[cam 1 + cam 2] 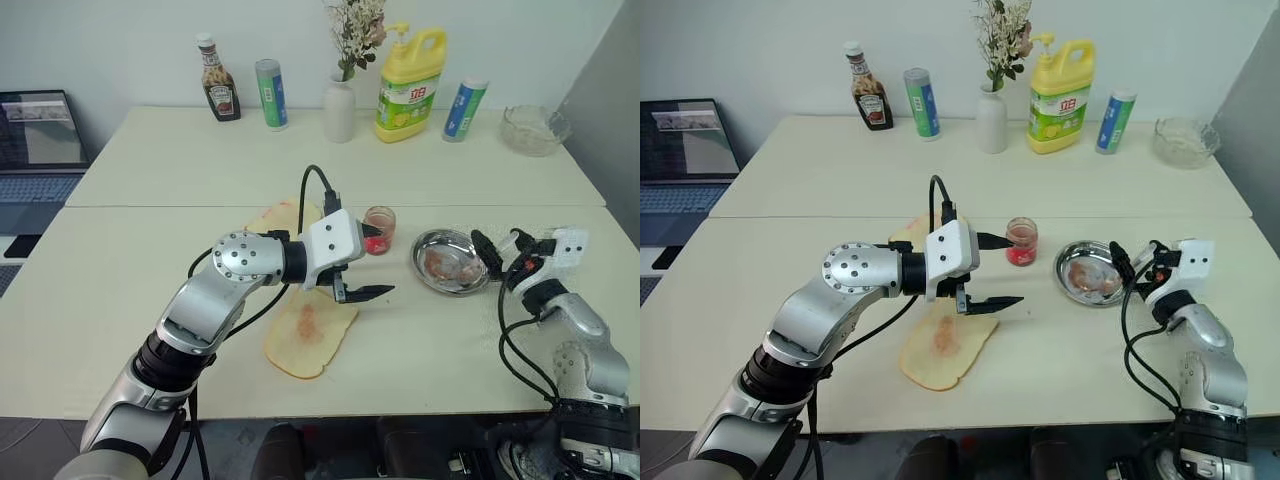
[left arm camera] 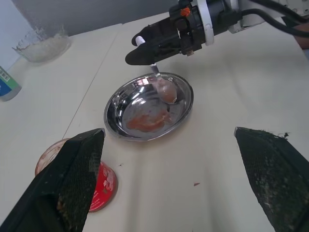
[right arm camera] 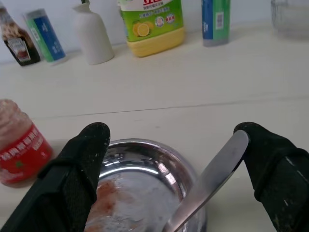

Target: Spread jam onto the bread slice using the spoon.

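Head view: left gripper [image 1: 365, 262] at centre frame, wide open, empty, over the bread slice [image 1: 308, 330] lower centre, beside the jam [image 1: 380, 229].

Left wrist: spoon [image 2: 164, 89] bowl resting in steel dish [image 2: 116, 108], upper centre, probably parked.

Right wrist: right gripper [image 3: 176, 145] spread wide around spoon handle, no clamp.

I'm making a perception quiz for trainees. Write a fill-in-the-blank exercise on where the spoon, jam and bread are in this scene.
1. The small silver metal spoon has its bowl resting in the round steel ____.
2. The right gripper has its fingers ____ around the spoon's handle.
3. The small glass jar of red-pink jam stands between the dish and the ____ gripper.
4. The long pale-tan bread slice has a ____ smear in its middle.

Missing words: dish; open; left; pinkish
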### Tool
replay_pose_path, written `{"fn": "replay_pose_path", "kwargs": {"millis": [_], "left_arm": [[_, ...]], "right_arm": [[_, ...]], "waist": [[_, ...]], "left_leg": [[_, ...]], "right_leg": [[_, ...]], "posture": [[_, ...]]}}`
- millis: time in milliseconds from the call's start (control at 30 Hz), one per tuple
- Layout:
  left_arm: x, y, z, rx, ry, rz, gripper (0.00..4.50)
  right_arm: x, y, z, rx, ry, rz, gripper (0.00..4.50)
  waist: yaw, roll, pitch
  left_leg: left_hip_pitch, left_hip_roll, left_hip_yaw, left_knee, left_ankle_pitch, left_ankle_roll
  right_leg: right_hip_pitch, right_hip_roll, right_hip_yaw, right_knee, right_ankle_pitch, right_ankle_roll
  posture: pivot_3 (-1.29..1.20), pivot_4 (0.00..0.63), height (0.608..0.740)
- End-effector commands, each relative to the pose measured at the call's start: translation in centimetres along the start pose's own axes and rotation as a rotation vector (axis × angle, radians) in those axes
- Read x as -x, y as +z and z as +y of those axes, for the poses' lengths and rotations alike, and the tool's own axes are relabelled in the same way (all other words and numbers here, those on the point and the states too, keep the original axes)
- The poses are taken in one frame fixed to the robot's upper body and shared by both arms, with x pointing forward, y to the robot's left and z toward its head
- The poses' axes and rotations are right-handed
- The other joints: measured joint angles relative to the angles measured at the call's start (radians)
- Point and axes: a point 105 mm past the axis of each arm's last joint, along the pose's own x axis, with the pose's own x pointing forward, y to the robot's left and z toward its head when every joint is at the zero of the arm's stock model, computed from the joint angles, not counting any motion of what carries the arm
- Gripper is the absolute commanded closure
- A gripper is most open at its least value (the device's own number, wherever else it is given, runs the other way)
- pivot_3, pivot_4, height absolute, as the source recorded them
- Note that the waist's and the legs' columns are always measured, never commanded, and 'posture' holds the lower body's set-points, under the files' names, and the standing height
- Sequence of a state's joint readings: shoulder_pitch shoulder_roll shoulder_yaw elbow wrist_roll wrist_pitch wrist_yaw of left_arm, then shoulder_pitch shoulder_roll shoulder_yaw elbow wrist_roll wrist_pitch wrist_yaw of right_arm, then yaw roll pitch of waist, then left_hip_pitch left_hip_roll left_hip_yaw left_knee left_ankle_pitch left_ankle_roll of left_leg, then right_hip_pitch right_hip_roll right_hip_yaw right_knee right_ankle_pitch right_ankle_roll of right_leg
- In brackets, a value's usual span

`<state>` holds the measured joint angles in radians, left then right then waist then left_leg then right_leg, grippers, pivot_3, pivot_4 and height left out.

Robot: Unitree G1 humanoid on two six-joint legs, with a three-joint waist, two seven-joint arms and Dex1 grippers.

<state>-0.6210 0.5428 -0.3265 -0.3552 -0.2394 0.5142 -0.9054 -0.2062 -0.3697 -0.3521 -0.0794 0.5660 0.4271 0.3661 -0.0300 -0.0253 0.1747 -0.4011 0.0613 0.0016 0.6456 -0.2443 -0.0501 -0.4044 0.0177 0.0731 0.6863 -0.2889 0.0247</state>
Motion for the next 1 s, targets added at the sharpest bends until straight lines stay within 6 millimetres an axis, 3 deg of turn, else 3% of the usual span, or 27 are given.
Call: {"fn": "replay_pose_path", "kwargs": {"millis": [33,133,233,433,533,700,833,1000], "left_arm": [[0.2,0.8,0.2,-0.040,0.014,-0.027,0.00],[0.2,0.8,0.2,-0.040,0.013,-0.027,0.00],[0.2,0.8,0.1,-0.041,0.011,-0.028,0.00],[0.2,0.8,0.1,-0.043,0.009,-0.028,0.00],[0.1,0.8,0.0,-0.043,0.009,-0.029,0.00],[0.2,0.7,0.2,-0.044,0.013,-0.029,0.00],[0.6,0.8,0.4,-0.028,0.031,-0.039,0.00],[4.5,-0.4,2.2,0.006,0.168,-0.008,0.00]], "right_arm": [[0.2,2.4,1.2,0.129,0.048,-0.050,0.02],[0.3,1.9,1.7,0.462,0.081,-0.016,0.02],[0.4,1.4,2.4,0.686,0.140,-0.005,0.02],[0.4,1.2,2.4,0.923,0.179,-0.030,0.02],[0.2,1.8,2.4,0.899,0.156,-0.067,0.02],[-0.1,3.5,2.3,0.579,0.101,-0.128,0.02],[0.2,3.5,2.1,0.532,0.111,-0.107,0.02],[1.9,4.4,3.3,0.416,0.200,-0.080,0.02]], "waist": [[-0.001,0.000,0.000],[-0.001,0.000,0.000],[-0.001,0.000,0.000],[-0.002,0.000,0.000],[-0.002,0.000,0.000],[-0.001,0.000,0.000],[0.000,0.000,0.000],[-0.003,0.000,0.000]], "left_leg": [[0.000,0.000,0.000,0.000,0.000,0.000],[0.000,0.000,0.000,0.000,0.000,0.000],[0.000,0.000,0.000,0.000,0.000,0.000],[0.001,0.000,0.000,0.000,0.000,0.000],[0.001,0.000,0.000,0.000,0.000,0.000],[0.001,0.000,0.000,0.001,0.000,0.000],[0.001,0.000,0.000,0.001,0.000,0.000],[0.001,0.000,-0.001,0.001,0.000,0.000]], "right_leg": [[0.000,0.000,0.000,0.000,0.000,0.000],[0.000,0.000,0.000,0.000,0.000,0.000],[0.000,0.000,0.000,0.000,0.000,0.000],[0.000,0.000,0.000,0.000,0.000,0.000],[0.000,0.000,0.000,0.000,0.000,0.000],[0.000,0.000,0.000,0.002,0.000,0.000],[0.000,0.000,0.000,0.002,0.000,0.000],[0.000,0.000,-0.001,0.003,0.000,0.000]], "posture": [[0.00,0.150,0.740],[0.00,0.150,0.740],[0.00,0.150,0.740],[0.00,0.150,0.740],[0.00,0.150,0.740],[0.00,0.150,0.740],[0.00,0.150,0.740],[0.00,0.150,0.740]]}}
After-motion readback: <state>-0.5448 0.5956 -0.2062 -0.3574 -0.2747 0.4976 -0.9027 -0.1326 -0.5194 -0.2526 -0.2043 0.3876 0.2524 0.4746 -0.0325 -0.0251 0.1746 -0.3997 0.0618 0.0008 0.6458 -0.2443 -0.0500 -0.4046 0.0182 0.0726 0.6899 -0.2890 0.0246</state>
